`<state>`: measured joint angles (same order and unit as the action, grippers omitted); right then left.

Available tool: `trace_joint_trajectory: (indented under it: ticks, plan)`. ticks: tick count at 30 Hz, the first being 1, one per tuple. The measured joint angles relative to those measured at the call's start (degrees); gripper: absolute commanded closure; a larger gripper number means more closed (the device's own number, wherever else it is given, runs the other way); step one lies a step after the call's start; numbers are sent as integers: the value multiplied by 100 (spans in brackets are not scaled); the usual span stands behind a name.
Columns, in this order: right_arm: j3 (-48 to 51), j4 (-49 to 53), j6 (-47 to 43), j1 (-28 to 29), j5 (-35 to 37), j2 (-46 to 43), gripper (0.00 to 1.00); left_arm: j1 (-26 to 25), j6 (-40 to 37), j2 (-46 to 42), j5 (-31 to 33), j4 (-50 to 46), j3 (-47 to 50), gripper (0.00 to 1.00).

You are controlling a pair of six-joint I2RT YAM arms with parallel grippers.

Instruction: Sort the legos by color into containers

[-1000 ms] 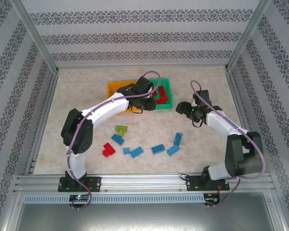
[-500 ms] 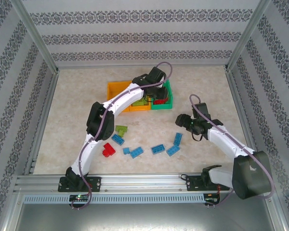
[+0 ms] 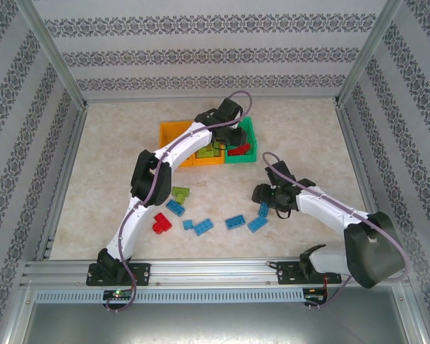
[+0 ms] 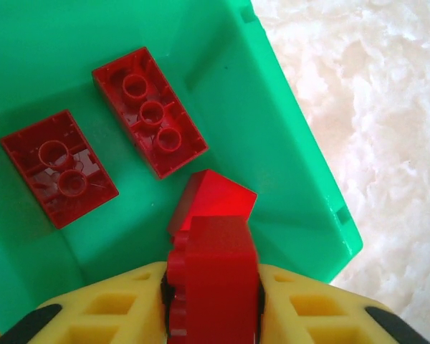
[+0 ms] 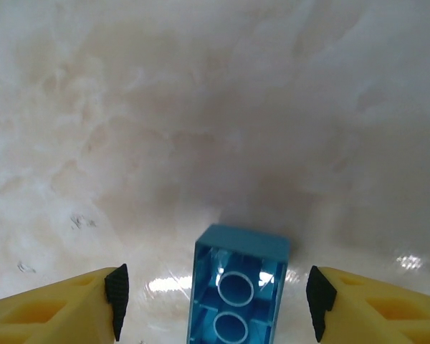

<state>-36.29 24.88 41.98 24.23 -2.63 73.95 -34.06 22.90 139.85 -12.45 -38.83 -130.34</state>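
Legos point(image 3: 201, 226) go into containers by colour: a red drop is in hand, a blue pick comes next.
Your left gripper point(image 4: 213, 304) hangs over the green container point(image 4: 294, 165), jaws set narrow on a red lego point(image 4: 215, 251), with three more red bricks lying inside below. I judge the release is due. Your right gripper point(image 5: 216, 304) has its jaws wide and empty astride a blue lego point(image 5: 238, 287) on the pale marbled surface point(image 5: 201, 107); lower, then close. Patterned wallpaper point(image 3: 215, 57) lines the cell.
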Motion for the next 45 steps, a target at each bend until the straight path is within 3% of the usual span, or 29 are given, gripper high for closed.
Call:
trace_joint_trajectory:
  ticks: [6, 15, 20, 28, 35, 45]
  plan:
    - [-114, 175, 79, 118, 109, 345, 40, 2, 205, -70, -46, 179, 173, 35]
    - [-205, 293, 105, 195, 236, 625, 67, 2, 538, -793, -203, 599, 1106, 13]
    - [-245, 323, 98, 269, 374, 581, 75, 0, 651, -1167, -369, 855, 1379, 0]
    - [-267, 234, 48, 267, 431, -118, 78, 0, 691, -2159, -282, 1126, 2308, 0]
    - [-535, -234, -33, 254, 131, -262, 79, 50, 649, -3521, 450, 1556, 4037, 1]
    - [-1825, -1200, -9, 339, -892, 1051, 79, 1163, 695, -4721, 990, 1781, 6074, 1]
